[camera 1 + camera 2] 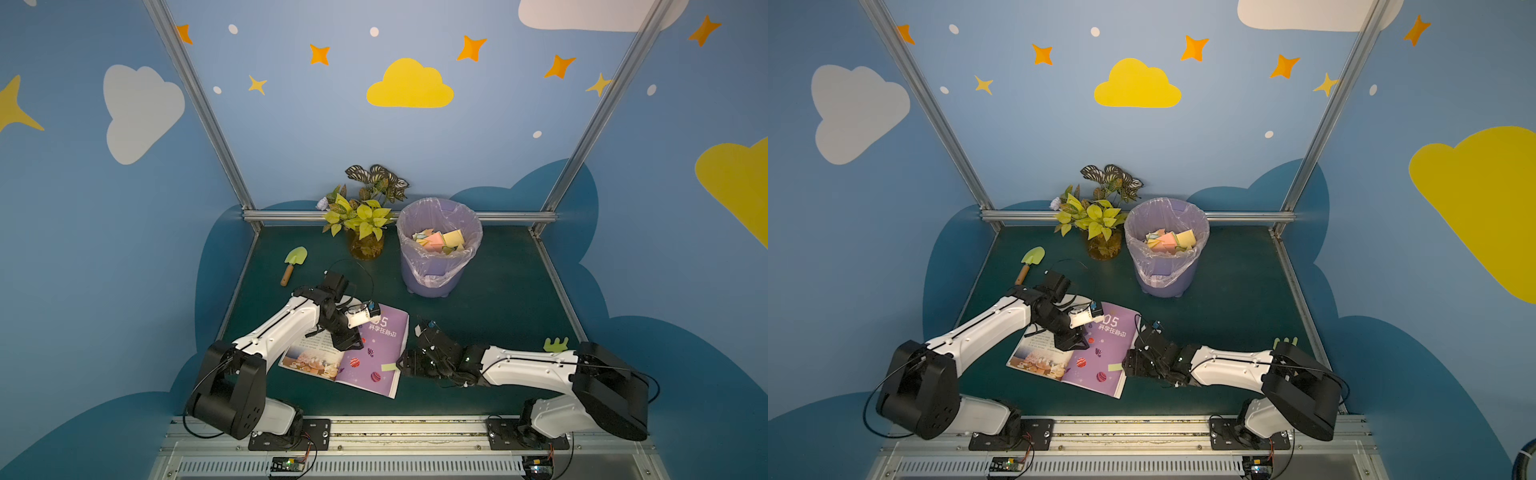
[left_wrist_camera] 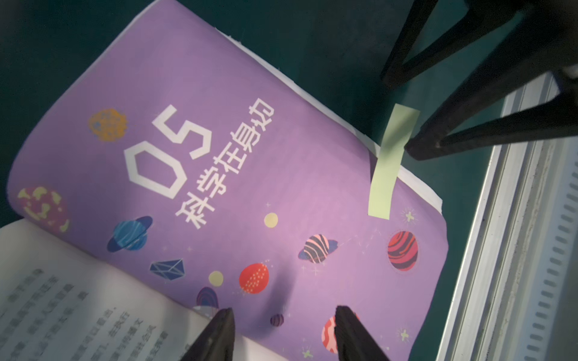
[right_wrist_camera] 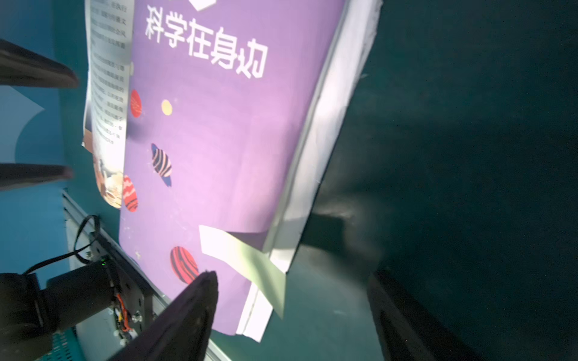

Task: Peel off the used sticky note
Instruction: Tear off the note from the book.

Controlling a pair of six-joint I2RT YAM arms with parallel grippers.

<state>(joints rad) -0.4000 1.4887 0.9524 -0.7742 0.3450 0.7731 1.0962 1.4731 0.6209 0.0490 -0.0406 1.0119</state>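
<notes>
An open book [image 1: 380, 338] [image 1: 1111, 345] lies on the green table, its purple page [image 2: 250, 187] [image 3: 219, 140] facing up. A pale green sticky note [image 1: 388, 367] [image 1: 1115, 367] [image 2: 387, 168] [image 3: 250, 265] is stuck to the page's right edge and juts out past it. My right gripper [image 1: 401, 365] [image 1: 1126, 365] [image 3: 294, 275] is open at that edge, and the note's free end reaches between its fingers [image 2: 453, 131] without touching them. My left gripper [image 1: 347, 343] [image 1: 1073, 343] [image 2: 283, 312] stands open low over the page beside the book's gutter, holding nothing.
At the back stands a purple bin [image 1: 440, 270] with a plastic liner and several discarded notes inside. Left of it is a potted plant [image 1: 365, 224], then a small trowel [image 1: 293, 264]. A green cut-out [image 1: 556, 344] lies at the table's right edge. A metal rail [image 1: 374, 428] runs along the front.
</notes>
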